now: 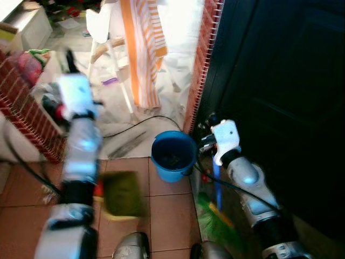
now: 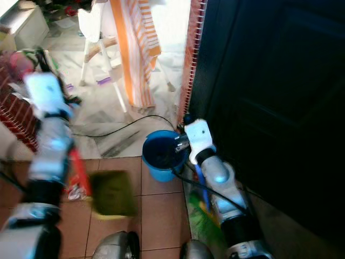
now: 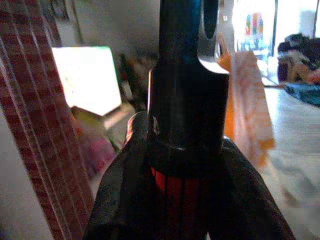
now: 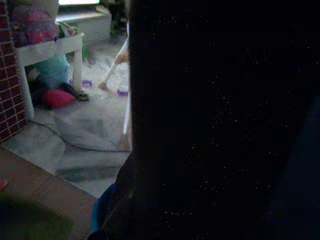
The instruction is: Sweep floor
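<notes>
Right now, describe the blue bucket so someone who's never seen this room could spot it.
Find the tall dark door on the robot's right, with a red brick edge beside it. At the foot of that edge, where pale marble floor meets the terracotta tiles, stands the blue bucket. It is the only round, open-topped blue container there; a black cable runs behind it.

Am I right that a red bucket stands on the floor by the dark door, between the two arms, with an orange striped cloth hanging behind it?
Not quite: the bucket is blue, not red, as the left eye view shows. The rest holds: it stands on the floor by the dark door, between the two arms, with the orange striped cloth hanging behind it.
</notes>
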### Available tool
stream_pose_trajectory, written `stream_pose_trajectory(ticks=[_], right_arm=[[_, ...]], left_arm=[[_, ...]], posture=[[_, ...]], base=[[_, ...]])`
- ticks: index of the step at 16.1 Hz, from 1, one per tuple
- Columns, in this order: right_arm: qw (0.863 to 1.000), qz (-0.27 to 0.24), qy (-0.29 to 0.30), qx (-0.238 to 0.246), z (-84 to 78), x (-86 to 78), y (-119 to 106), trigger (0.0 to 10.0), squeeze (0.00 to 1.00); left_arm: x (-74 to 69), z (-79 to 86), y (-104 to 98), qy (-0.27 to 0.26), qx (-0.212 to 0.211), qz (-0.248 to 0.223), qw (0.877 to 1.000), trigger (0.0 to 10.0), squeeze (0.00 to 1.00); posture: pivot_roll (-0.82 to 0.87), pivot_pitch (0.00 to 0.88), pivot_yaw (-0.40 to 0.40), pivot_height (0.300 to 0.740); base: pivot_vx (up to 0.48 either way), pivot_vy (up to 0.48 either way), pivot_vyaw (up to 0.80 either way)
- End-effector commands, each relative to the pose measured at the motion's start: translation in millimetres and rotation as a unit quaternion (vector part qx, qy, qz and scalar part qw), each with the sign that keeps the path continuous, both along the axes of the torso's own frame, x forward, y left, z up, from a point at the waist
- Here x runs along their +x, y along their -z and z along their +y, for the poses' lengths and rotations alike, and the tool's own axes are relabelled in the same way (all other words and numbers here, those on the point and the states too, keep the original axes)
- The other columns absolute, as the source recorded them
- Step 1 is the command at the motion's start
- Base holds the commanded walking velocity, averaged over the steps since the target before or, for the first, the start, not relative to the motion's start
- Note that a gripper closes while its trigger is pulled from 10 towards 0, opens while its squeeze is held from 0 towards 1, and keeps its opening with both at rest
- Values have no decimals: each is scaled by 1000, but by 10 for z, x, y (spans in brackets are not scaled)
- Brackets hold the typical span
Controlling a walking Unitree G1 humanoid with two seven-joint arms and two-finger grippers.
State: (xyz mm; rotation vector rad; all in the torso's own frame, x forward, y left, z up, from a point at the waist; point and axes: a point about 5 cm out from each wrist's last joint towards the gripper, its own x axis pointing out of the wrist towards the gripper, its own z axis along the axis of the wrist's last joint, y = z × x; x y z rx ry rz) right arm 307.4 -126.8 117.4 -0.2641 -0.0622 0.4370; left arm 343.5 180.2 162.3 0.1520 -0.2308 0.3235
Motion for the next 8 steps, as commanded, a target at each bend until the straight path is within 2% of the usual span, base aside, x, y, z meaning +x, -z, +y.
stream_pose_trajectory(ticks=[1,2,3,6,7,8], right_arm=[[998,-55,-24,-10,33,57,-285,10000,0],[990,-92,-77,-72,73,51,-389,10000,0],[986,-98,-97,-92,75,42,-387,10000,0],[990,-101,-84,-56,57,58,-403,10000,0],[992,-98,-74,-23,59,77,-399,10000,0],[995,-80,-57,15,52,107,-366,10000,0]], left_arm=[[-21,-43,156,9,-2,35,999,10000,0],[-69,-147,328,22,-1,60,998,10000,0],[-87,-186,431,23,-6,76,997,10000,0],[-94,-249,626,28,-17,92,995,10000,0],[-139,-274,842,38,-50,136,989,10000,0],[-116,-268,893,37,-85,156,983,10000,0]], posture=[[-93,93,-4,740],[-102,104,-3,740],[-105,110,-4,740],[-100,113,-6,740],[-100,113,-6,740],[-99,112,-4,740]], base=[[0,0,0],[0,0,0],[0,0,0],[0,0,0],[0,0,0],[0,0,0]])
